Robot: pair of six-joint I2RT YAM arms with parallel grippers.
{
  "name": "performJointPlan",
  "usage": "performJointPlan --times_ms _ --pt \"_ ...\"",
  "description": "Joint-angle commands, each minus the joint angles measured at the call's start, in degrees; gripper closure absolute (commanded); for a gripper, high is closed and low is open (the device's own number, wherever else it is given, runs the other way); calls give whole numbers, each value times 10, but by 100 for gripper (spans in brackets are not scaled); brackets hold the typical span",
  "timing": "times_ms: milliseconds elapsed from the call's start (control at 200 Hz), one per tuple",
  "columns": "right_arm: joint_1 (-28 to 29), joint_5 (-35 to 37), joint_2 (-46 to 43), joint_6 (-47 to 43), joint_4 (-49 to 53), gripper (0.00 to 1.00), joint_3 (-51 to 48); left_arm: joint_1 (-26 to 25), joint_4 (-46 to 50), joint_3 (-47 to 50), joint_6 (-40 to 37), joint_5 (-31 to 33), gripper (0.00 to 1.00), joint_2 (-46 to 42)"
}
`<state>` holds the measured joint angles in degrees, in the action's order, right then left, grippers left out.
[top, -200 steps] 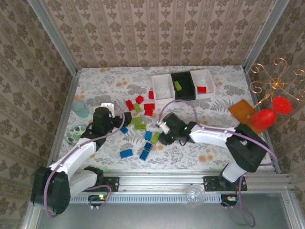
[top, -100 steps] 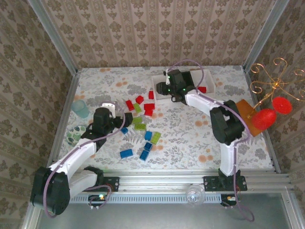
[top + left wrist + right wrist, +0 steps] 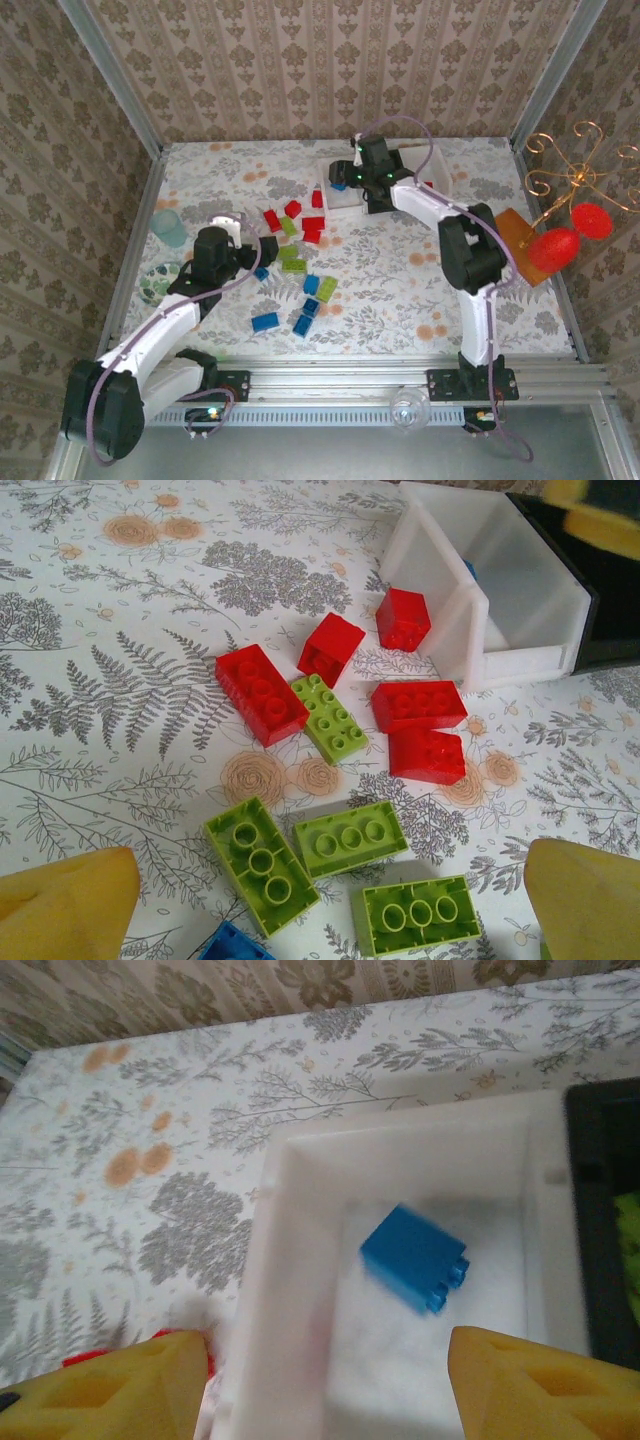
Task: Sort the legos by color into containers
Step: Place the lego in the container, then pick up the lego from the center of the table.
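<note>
I'm holding the right gripper (image 3: 330,1380) spread open over the left white tray (image 3: 400,1125), so the blue lego (image 3: 413,1257) is lying free inside. My left gripper (image 3: 325,905) is hovering wide and empty above the green legos (image 3: 350,837).

blurred: blue lego (image 3: 413,1257) | cut by edge: black tray (image 3: 603,1160), second blue lego (image 3: 232,945)

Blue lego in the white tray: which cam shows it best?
Right wrist. The blue lego is large and unobstructed there, side studs visible, inside the white tray. Top external shows it as a small blue speck in that tray. Left wrist catches a thin blue sliver behind the tray's wall.
</note>
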<state>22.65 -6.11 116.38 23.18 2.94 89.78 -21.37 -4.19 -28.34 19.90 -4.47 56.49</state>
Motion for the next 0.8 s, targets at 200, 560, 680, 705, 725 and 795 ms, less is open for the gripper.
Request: performJointPlan --times_ms 200,560,680,705,725,795 --pt "136 32 -241 -124 5 29 -274 15 22 23 3 -2 0 -18" --pt "231 48 -146 -178 66 26 -241 57 44 44 15 -21 0 -17" --pt "239 27 -119 -201 103 25 -225 60 52 45 14 -10 0 -32" --pt "240 23 -115 -210 110 25 -223 60 52 45 14 -8 0 -33" --pt "240 18 -113 -216 114 25 -222 60 52 46 13 -6 0 -34" --pt "243 -7 -101 -239 136 24 -209 61 44 47 15 -4 0 -31"
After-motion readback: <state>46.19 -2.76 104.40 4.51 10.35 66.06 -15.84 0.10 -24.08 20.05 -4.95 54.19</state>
